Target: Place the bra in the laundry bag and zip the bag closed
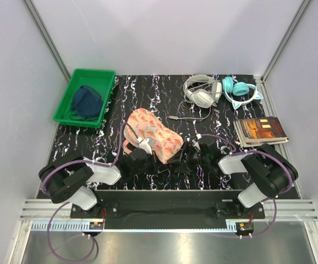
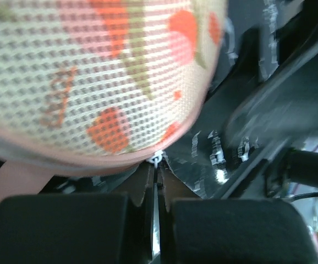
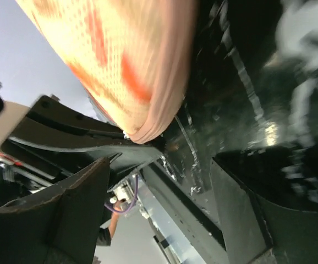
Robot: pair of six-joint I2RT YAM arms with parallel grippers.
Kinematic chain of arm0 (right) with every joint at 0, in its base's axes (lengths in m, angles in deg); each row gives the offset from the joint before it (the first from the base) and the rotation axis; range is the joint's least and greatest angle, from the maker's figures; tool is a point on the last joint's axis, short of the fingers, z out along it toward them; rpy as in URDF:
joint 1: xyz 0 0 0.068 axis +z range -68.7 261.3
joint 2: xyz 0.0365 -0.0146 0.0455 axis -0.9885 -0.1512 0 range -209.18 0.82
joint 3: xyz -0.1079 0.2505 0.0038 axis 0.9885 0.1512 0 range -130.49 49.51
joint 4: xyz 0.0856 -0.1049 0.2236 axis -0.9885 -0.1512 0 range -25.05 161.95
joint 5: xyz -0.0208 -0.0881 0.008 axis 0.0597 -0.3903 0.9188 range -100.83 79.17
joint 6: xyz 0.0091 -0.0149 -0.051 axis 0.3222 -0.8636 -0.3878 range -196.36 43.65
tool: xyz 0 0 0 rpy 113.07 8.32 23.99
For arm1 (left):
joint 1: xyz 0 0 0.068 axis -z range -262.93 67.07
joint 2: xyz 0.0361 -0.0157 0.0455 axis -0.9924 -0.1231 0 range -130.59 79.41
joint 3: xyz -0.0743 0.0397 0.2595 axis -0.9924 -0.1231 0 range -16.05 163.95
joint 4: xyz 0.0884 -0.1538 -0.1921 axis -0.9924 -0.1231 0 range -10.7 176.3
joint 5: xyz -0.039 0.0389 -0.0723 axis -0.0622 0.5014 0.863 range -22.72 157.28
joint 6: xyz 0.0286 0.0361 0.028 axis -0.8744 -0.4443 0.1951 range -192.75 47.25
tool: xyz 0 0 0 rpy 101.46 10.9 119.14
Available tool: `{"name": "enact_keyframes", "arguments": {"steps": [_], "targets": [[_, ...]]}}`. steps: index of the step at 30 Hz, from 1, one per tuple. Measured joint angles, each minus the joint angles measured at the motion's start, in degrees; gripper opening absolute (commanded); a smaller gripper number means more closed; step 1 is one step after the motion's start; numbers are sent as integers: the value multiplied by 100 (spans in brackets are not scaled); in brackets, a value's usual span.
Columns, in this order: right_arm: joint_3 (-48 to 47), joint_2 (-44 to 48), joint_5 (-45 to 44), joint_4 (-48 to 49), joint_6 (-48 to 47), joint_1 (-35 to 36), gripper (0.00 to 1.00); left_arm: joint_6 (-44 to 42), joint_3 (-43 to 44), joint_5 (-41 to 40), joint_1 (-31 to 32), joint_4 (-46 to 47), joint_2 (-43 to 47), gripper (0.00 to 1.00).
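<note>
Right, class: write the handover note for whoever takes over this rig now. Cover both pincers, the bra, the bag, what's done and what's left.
Left pincer: shut, with its tips at the pink zip edge of the bag. A small metal piece shows there, perhaps the zip pull.
Right pincer: open and empty, beside the bag's near right edge.
Bag: lies between the two pincers and looks closed from above.
Bra: not in view; likely inside the bag, but I cannot confirm.
Left to do: check the zip is fully shut, then release and pull both arms back.
</note>
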Motion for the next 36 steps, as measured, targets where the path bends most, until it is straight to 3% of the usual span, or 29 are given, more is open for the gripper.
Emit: {"name": "enact_keyframes", "arguments": {"steps": [6,10,11,12,17,19,24,29,30,31,34,36], "targets": [[44,-170,-503,448,496,280,62,219,195,26,264,400,-195,0],[0,-345,-752,575,623,282,27,254,142,15,302,376,-111,0],[-15,-385,-763,603,638,286,8,251,109,0,299,358,-57,0],[-28,-424,-754,658,671,295,2,245,81,-22,297,334,4,0],[13,-415,-750,723,745,321,0,173,-87,-20,138,153,232,0],[83,-313,-741,619,664,238,0,83,-199,46,-205,-59,437,0],[17,149,-457,-81,39,-184,0,-640,-203,293,-1829,-1139,1075,0],[-634,127,-87,-1176,-968,-501,0,-1436,142,396,-2280,-2011,1475,0],[-852,2,11,-1377,-1169,-570,7,-1497,166,452,-2280,-2039,1475,0],[-1082,-160,57,-1569,-1333,-625,35,-1526,166,516,-2277,-2046,1475,0],[-1733,-671,105,-2013,-1624,-726,77,-1408,116,614,-2118,-1926,1434,0],[-1895,-785,52,-2118,-1554,-754,82,-1222,66,671,-1853,-1753,1375,0]]}}
